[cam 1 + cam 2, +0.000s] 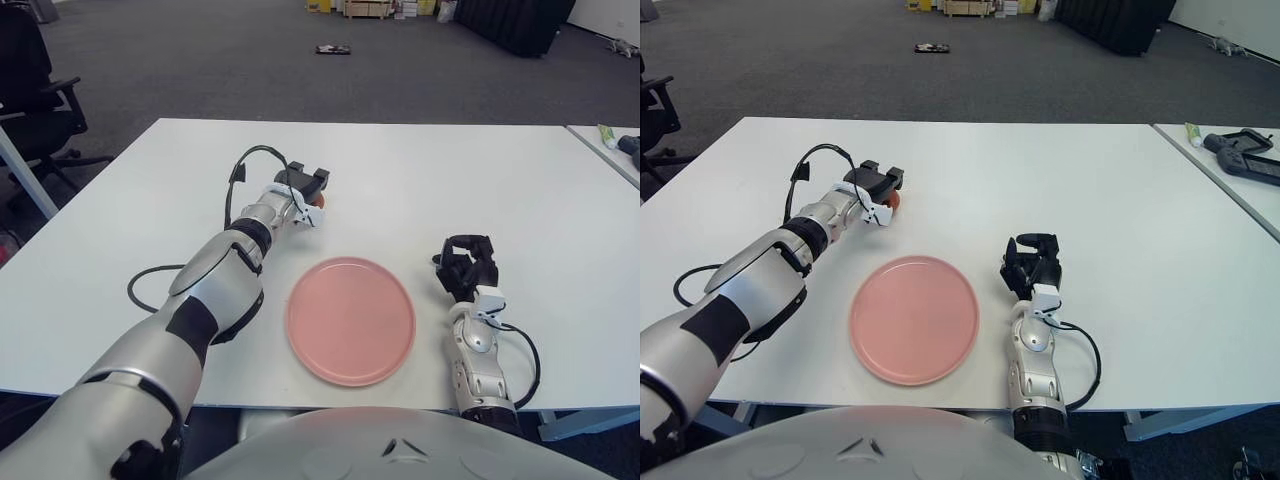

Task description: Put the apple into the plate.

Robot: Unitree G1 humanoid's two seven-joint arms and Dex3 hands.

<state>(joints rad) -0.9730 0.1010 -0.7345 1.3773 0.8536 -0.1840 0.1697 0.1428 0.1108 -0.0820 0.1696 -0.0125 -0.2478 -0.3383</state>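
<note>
A reddish apple [316, 199] shows only partly, wrapped by the dark fingers of my left hand [305, 190], which is still closing on it beyond the plate's far left side. The pink plate [351, 319] lies flat near the front edge of the white table [480, 180] with nothing on it. My right hand [465, 265] shows just right of the plate, fingers curled, holding nothing. In the right eye view the apple [892, 201] peeks out under the left hand [878, 187], with the plate [914, 318] nearer to me.
A black cable [243, 165] loops from my left wrist over the table. An office chair [35, 95] stands off the table's left. A second table with small items [1240, 150] sits at the right. Dark objects lie on the floor beyond [335, 49].
</note>
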